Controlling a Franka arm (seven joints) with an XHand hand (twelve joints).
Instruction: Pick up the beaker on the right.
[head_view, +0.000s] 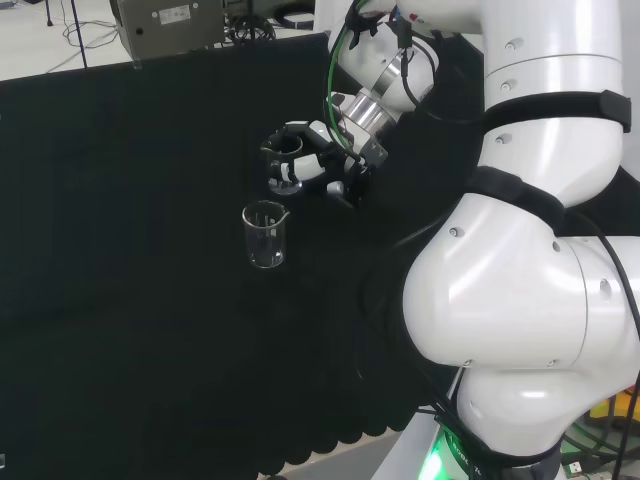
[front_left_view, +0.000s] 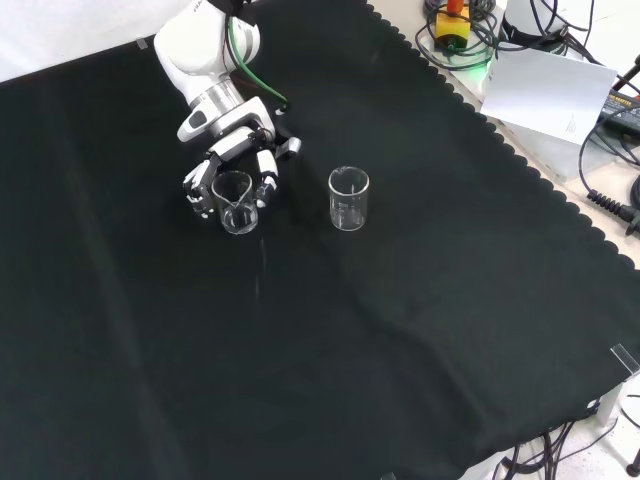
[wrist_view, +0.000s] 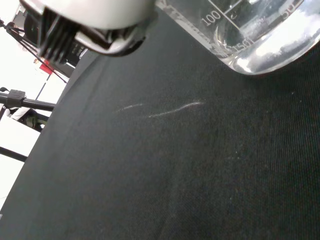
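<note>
Glass beaker (wrist_view: 260, 37) base shows in the top-right corner of the wrist view, gripped in the hand (front_left_view: 235, 165).
Fingers curl round it; lift looks begun; second beaker (front_left_view: 348, 198) stands free on worktop (front_left_view: 400, 330), right in front view.

I see a second clear beaker (front_left_view: 349, 197) standing upright on the black cloth (front_left_view: 330, 340), which has a scalloped edge, and past that edge in the front view lie a white sheet of paper (front_left_view: 545, 95), some black cables (front_left_view: 610, 195) and a yellow-and-red object (front_left_view: 452, 22).

Two clear beakers (front_left_view: 236, 202) (front_left_view: 348, 198)
</note>
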